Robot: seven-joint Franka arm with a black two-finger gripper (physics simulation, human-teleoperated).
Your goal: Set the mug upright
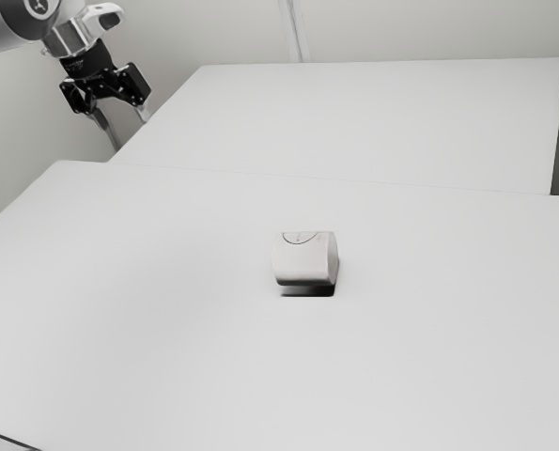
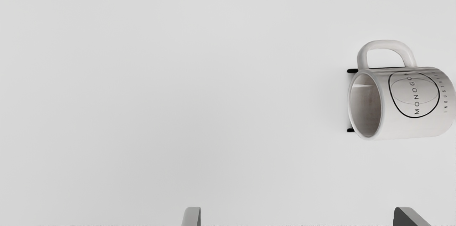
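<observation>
Closest to the wrist camera, your gripper (image 2: 297, 216) stands open, its two tips wide apart and nothing between them. The mug (image 2: 409, 103) lies on its side on the bench (image 1: 185, 357), well apart from the gripper: in the exterior view, you'd go toward the view's right and nearer that camera to reach it. Its long axis runs roughly along the line from one fingertip to the other, mouth toward the emptier side, handle (image 2: 386, 45) pointing away from the tips. To grasp across the body, you would likely need about a quarter turn of the wrist.
</observation>
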